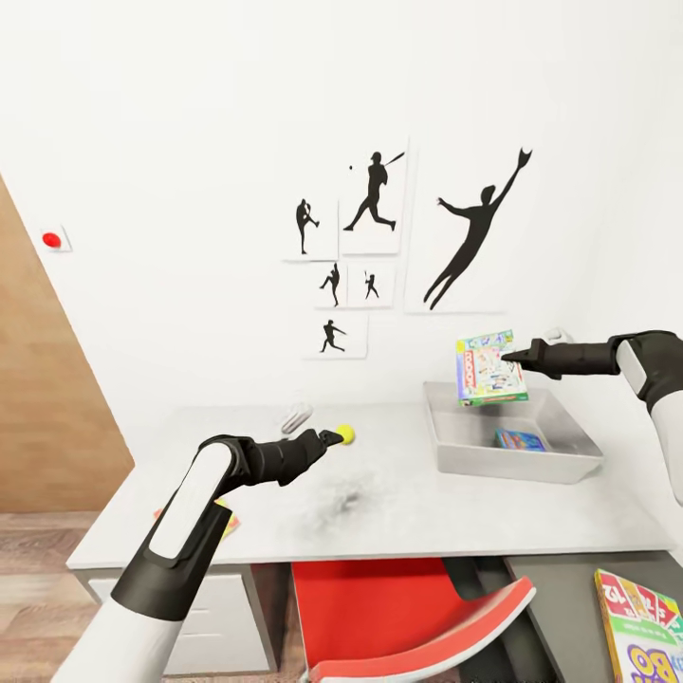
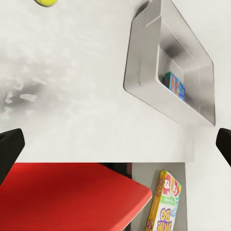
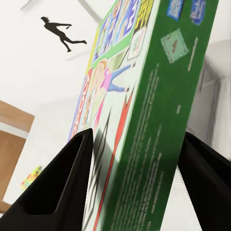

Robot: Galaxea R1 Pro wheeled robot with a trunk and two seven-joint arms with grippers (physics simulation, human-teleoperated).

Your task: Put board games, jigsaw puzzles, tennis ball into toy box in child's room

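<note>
My right gripper (image 1: 512, 358) is shut on the green-white-red board game (image 1: 489, 368), holding it on edge just above the back of the toy box (image 1: 474, 455). In the right wrist view its fingers (image 3: 65, 192) clamp the game (image 3: 139, 110). A small blue board game (image 1: 520, 438) lies inside the box. The tennis ball (image 1: 346, 434) rests on the table (image 1: 427, 512), well away from my open left gripper (image 1: 327, 438). The Skip-Bo game (image 1: 640, 617) lies on the dark-grey section. A jigsaw puzzle (image 1: 228, 520) peeks out beneath my left arm.
A red chair (image 1: 408, 607) is tucked under the table's front edge. A small white object (image 1: 296, 415) lies at the back of the table near the wall. The left wrist view shows the toy box (image 2: 144, 72), the ball (image 2: 45, 2) and the Skip-Bo game (image 2: 163, 204).
</note>
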